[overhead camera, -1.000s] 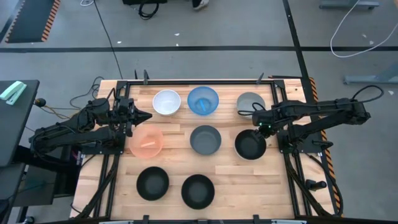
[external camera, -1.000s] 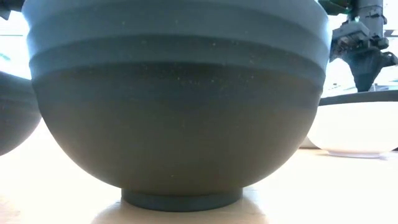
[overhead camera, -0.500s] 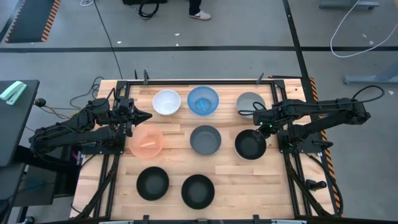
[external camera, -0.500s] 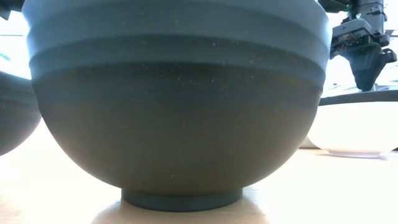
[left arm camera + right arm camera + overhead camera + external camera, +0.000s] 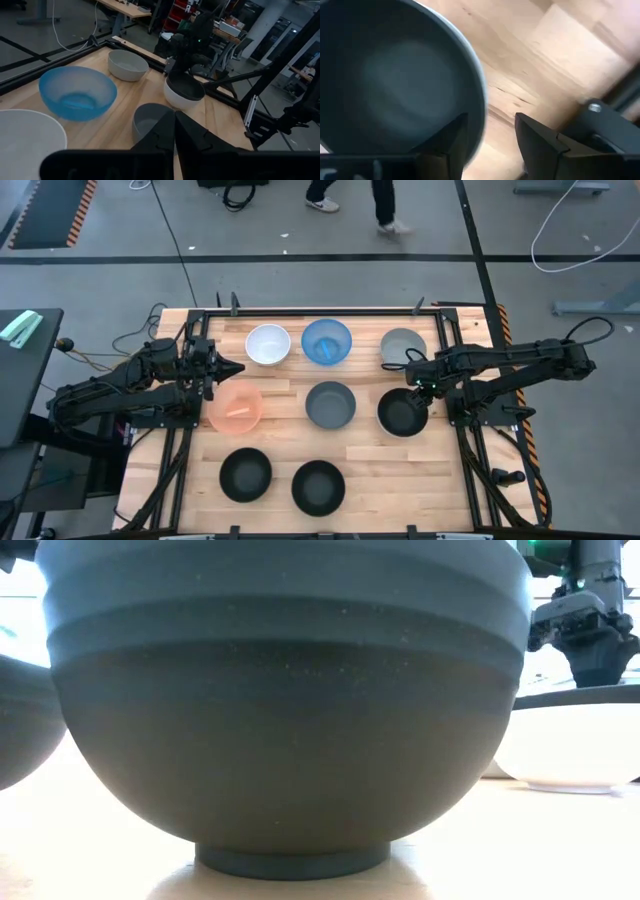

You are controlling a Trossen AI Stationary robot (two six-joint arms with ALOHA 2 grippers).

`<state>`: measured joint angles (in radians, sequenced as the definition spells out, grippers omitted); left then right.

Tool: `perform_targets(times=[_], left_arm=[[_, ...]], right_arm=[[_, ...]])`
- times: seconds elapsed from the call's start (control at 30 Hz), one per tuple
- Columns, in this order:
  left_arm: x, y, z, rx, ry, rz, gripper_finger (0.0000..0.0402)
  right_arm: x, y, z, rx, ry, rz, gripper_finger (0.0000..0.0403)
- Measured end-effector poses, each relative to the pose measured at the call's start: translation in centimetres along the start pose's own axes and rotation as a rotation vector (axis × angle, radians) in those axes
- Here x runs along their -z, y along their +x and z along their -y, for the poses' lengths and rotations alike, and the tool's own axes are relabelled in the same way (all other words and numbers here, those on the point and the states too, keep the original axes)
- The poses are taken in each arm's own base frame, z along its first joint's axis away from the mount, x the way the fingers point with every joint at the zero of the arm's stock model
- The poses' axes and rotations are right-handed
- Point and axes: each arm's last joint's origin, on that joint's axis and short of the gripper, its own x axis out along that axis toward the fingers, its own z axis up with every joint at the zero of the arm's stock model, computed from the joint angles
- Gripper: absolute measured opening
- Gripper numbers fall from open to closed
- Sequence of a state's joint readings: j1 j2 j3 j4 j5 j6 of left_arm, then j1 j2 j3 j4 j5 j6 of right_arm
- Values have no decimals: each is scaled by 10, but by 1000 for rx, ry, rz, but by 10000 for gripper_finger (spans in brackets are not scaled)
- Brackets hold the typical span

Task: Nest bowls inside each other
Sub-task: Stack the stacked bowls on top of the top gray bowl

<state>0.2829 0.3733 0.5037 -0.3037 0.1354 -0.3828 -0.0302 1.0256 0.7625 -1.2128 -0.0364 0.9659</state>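
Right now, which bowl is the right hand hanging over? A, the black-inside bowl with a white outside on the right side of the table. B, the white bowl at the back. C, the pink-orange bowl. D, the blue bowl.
A: in the high view the right hand is at the back rim of the black-inside bowl.

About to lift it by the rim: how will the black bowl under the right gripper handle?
Black bowl looks thin-walled, so probably light and slightly springy. Its glossy rim may slip between the open right gripper fingers. The small foot suggests it could tip if nudged.

Wooden table (image 5: 360, 445), person's feet (image 5: 356, 200) on grey floor, white cable (image 5: 560, 225)
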Motion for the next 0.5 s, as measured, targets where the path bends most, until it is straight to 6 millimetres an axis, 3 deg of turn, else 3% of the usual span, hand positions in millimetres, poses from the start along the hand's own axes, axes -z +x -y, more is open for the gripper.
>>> perform_targets(times=[0.5], left_arm=[[0, 0, 0, -1, -19, -2, 26]], right_arm=[[2, 49, 4, -80, 33, 2, 169]])
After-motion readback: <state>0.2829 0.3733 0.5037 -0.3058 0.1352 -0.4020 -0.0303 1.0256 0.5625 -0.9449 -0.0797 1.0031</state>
